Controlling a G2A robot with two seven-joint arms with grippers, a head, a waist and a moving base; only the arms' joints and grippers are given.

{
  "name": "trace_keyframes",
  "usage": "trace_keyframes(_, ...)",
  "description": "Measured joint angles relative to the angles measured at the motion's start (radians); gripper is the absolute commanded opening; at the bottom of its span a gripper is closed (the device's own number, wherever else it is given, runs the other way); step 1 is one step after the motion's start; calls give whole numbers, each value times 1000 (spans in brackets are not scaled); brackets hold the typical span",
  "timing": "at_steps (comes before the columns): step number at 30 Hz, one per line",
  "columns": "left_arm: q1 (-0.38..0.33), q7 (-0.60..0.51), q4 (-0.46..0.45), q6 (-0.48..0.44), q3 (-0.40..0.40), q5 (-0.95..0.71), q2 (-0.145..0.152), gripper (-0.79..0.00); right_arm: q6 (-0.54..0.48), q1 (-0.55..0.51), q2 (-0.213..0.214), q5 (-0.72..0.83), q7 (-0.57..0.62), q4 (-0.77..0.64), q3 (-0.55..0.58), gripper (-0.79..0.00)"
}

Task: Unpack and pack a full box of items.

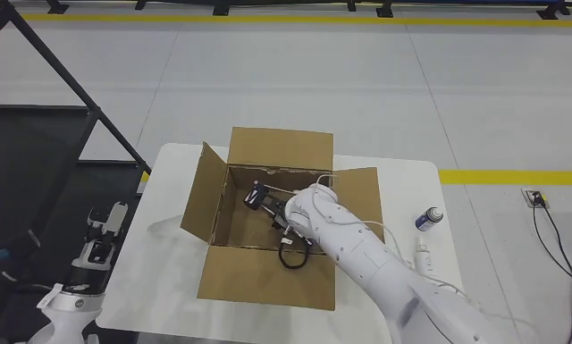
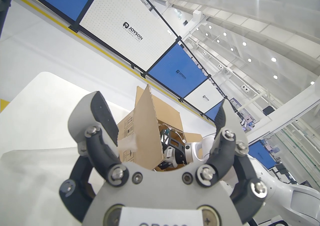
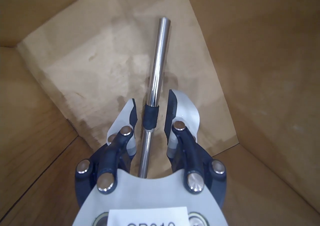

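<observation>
An open cardboard box [image 1: 268, 281] stands mid-table with its flaps spread. My right gripper [image 1: 259, 198] is down inside it. In the right wrist view a shiny metal rod [image 3: 160, 57] with a black band runs between the fingers of my right gripper [image 3: 152, 97]. The jaws are open, with a small gap on each side of the rod. The rod points toward the box's far wall [image 3: 262, 37]. My left gripper [image 2: 161, 98] is open and holds nothing. It sits by the table's left edge, left gripper [image 1: 98, 232], facing the box [image 2: 147, 124].
A blue-capped spray can [image 1: 429, 218] and a small white bottle [image 1: 420, 253] stand on the table right of the box. A dark frame [image 1: 63, 76] runs along the left side. The white table [image 1: 170, 281] has bare room left of the box.
</observation>
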Motion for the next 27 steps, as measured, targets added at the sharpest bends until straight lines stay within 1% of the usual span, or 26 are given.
trace_keyframes(4, -10, -8, 0, 2, 9, 7, 0, 0, 26, -48, 62, -29, 35, -164, 62, -526)
trace_keyframes(7, -15, -12, -1, 4, 16, 12, 0, 0, 54, -118, 127, -68, 94, -354, 144, -511)
trace_keyframes(8, -16, -13, -1, 4, 18, 14, 0, 0, 62, -158, 156, -88, 127, -446, 188, -505)
trace_keyframes(10, -18, -14, -1, 4, 21, 17, 0, 0, 68, -231, 201, -121, 183, -600, 264, -480)
trace_keyframes(12, -19, -15, -1, 5, 25, 20, 0, 0, 63, -333, 250, -162, 248, -790, 367, -425)
trace_keyframes(13, -19, -16, -1, 5, 27, 21, -1, 0, 58, -395, 274, -184, 280, -895, 428, -357)
trace_keyframes(14, -20, -16, -1, 5, 29, 22, -1, 0, 55, -440, 289, -199, 300, -970, 474, -277)
trace_keyframes(15, -20, -17, -1, 4, 31, 22, -1, 0, 53, -484, 303, -213, 313, -1040, 519, -212)
trace_keyframes(16, -20, -17, -1, 4, 33, 23, -1, 0, 54, -526, 314, -225, 321, -1105, 562, -172)
trace_keyframes(18, -20, -17, 1, 4, 36, 26, -1, 0, 64, -613, 335, -248, 323, -1235, 661, -55)
trace_keyframes(19, -20, -17, 1, 3, 38, 27, -1, 0, 72, -657, 344, -255, 318, -1298, 716, -37)
trace_keyframes(23, -23, -20, 4, 2, 46, 30, -2, 0, 116, -779, 368, -285, 305, -1450, 896, 0)
trace_keyframes(27, -26, -22, 6, 2, 56, 33, -2, 0, 177, -877, 382, -317, 301, -1506, 1054, 0)
